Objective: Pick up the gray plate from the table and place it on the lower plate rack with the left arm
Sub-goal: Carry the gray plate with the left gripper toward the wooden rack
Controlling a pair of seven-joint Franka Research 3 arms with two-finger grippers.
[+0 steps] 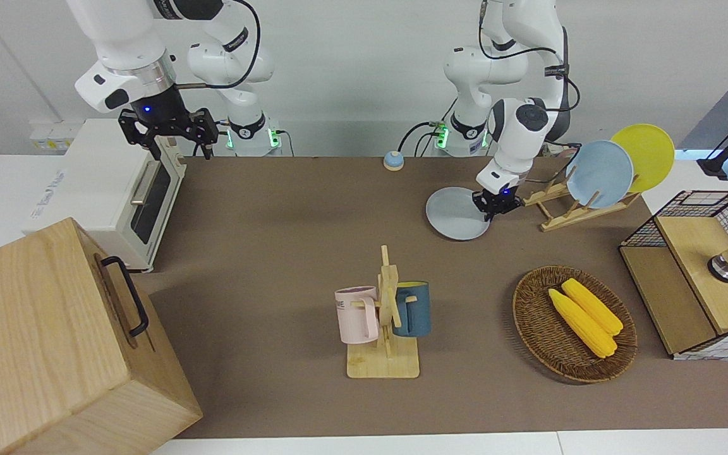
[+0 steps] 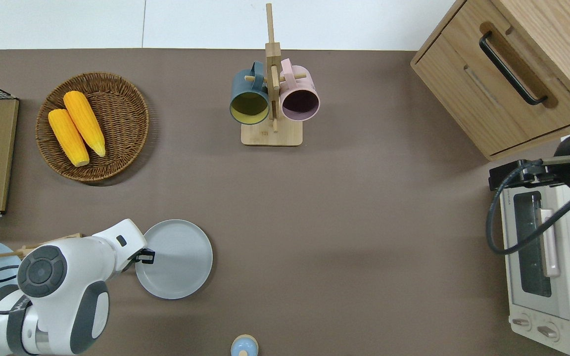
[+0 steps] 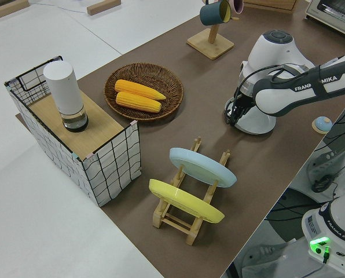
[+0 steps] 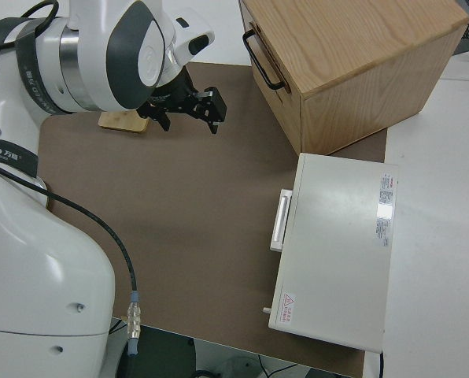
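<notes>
The gray plate (image 1: 455, 213) (image 2: 178, 259) hangs just above the table, slightly tilted. My left gripper (image 1: 493, 207) (image 2: 144, 255) is shut on its rim at the edge toward the rack, also seen in the left side view (image 3: 235, 113). The slanted light-wood plate rack (image 1: 557, 205) (image 3: 187, 223) stands toward the left arm's end of the table, beside the held plate. A light blue plate (image 1: 599, 174) and a yellow plate (image 1: 645, 155) stand in its upper slots, and its lower slots hold nothing. The right arm is parked, its gripper (image 1: 168, 136) open.
A mug stand (image 1: 384, 316) with a pink and a blue mug stands mid-table. A wicker basket (image 1: 528, 316) holds two corn cobs. A wire-sided box (image 1: 686, 253), a toaster oven (image 1: 117, 189), a wooden cabinet (image 1: 54, 341) and a small blue bell (image 1: 393, 160) are also here.
</notes>
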